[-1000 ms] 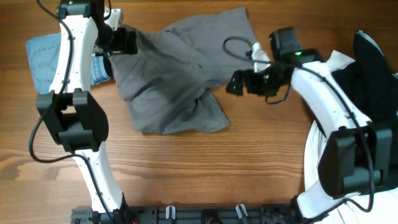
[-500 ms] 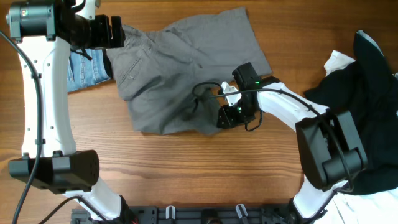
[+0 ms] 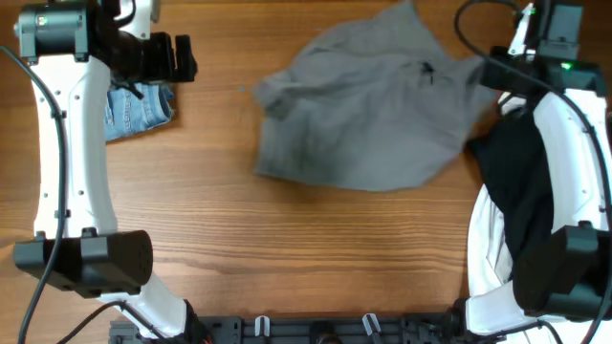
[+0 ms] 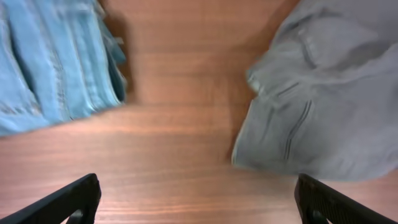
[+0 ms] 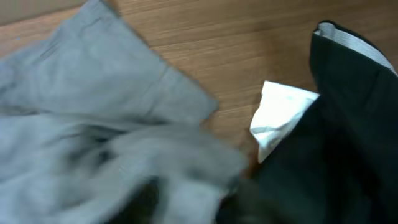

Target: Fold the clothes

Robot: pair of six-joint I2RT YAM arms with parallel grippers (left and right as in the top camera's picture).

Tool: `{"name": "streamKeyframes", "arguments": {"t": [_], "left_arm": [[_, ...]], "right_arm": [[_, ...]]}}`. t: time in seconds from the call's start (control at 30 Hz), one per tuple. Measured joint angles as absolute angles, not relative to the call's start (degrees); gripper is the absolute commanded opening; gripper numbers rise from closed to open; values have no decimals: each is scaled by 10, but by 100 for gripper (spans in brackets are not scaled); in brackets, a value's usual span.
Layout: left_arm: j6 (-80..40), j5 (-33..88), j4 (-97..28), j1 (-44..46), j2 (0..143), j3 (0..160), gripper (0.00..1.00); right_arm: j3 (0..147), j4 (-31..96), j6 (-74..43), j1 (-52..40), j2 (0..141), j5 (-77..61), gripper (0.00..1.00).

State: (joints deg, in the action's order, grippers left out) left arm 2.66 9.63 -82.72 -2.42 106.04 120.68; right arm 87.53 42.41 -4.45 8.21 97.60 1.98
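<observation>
The grey shorts (image 3: 368,119) lie spread and rumpled at the centre-right of the table. One corner is drawn up toward my right gripper (image 3: 490,69) at the far right. In the right wrist view the grey shorts (image 5: 93,112) bunch up, blurred, as my right jaws (image 5: 199,199) open. My left gripper (image 3: 182,57) is open and empty at the far left, above bare wood. In its wrist view my jaws (image 4: 199,205) stand wide apart. The light-blue denim shorts (image 4: 50,68) are on the left and the grey shorts (image 4: 323,106) on the right.
The denim shorts (image 3: 139,110) lie bunched under my left arm. A black garment (image 3: 521,182) and a white garment (image 5: 280,118) are piled at the right edge, beside the grey shorts. Bare wood runs along the front of the table (image 3: 287,248).
My right gripper swung from the shorts' lower edge to the far right and dragged the grey shorts rightward. My left gripper, at the shorts' left corner a second ago, has moved up and away since.
</observation>
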Motion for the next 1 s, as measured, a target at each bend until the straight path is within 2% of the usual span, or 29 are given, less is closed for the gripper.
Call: {"name": "streamKeyframes", "arguments": {"t": [0.13, 0.23, 0.4, 0.43, 0.47, 0.53, 0.57, 0.67, 0.77, 0.87, 0.93, 0.97, 1.0], "left_arm": [[25, 163, -787, -20, 1055, 1077, 95], [21, 220, -702, 7, 1061, 926, 91], [10, 254, -409, 106, 1064, 675, 88], [3, 254, -401, 112, 1065, 665, 86], [-13, 252, -350, 126, 1067, 628, 79], [-44, 249, -326, 129, 1067, 621, 35], [-56, 248, -321, 128, 1070, 620, 4], [-70, 243, -339, 126, 1084, 619, 4], [-75, 215, -468, 99, 1087, 652, 4], [-83, 167, -547, 8, 1077, 743, 4], [-90, 155, -550, -76, 1042, 793, 4], [-92, 158, -559, -92, 1031, 797, 6], [-92, 162, -573, -99, 1025, 798, 22]], "right_arm": [[875, 450, -34, 75, 976, -26, 88], [875, 490, -38, 75, 976, -86, 88], [875, 540, -41, 75, 976, -194, 88], [875, 549, -42, 75, 976, -205, 88], [875, 556, -43, 75, 976, -210, 88], [875, 563, -43, 75, 976, -216, 88], [875, 565, -43, 75, 976, -218, 88], [875, 583, -43, 75, 976, -221, 88], [868, 607, -43, 75, 976, -221, 88], [805, 619, -52, 71, 976, -221, 84], [714, 598, -63, 49, 977, -221, 81], [668, 556, -80, 33, 977, -218, 84], [631, 539, -104, 19, 978, -210, 85]]}}
